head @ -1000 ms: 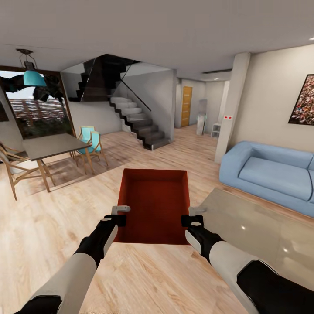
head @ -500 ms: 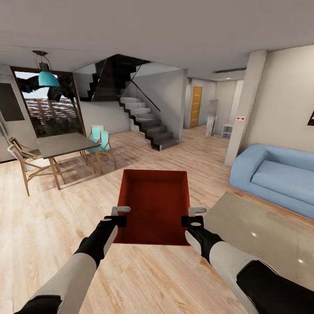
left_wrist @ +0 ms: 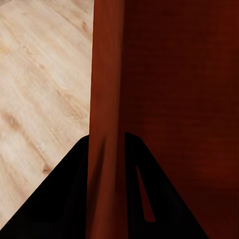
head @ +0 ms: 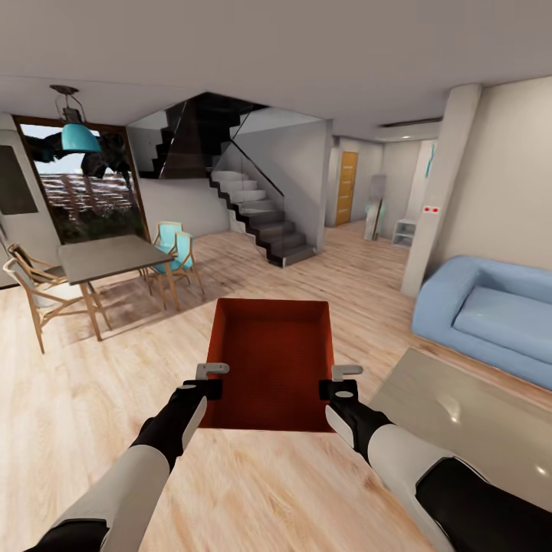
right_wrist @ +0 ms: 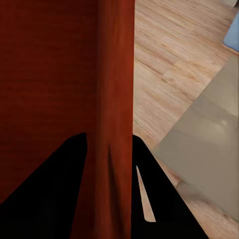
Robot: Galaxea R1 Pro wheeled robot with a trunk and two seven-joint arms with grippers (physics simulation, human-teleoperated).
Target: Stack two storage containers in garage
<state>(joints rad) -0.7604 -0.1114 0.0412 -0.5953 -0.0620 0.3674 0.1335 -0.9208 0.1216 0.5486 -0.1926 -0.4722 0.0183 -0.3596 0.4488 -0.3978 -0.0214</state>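
We carry one storage container [head: 274,360] at frame centre, w/ left gripper [head: 205,380] and right gripper [head: 340,381] each pinched tight on a side wall, so it rides level above the living room floor [head: 92,399] twd the garage.

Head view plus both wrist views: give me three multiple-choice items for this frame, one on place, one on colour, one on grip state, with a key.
1. Where is the storage container?
A. on the dining table
B. held over the wood floor between both grippers
C. on the sofa

2. What colour is the sofa?
A. light blue
B. green
C. black

3. How does the left gripper stand?
A. open, clear of the container
B. shut on nothing
C. shut on a container wall

Key: 1 B, the left gripper and the right gripper hold its side walls; 2 A, plain in the head view; 3 C, the wall runs between its fingers.
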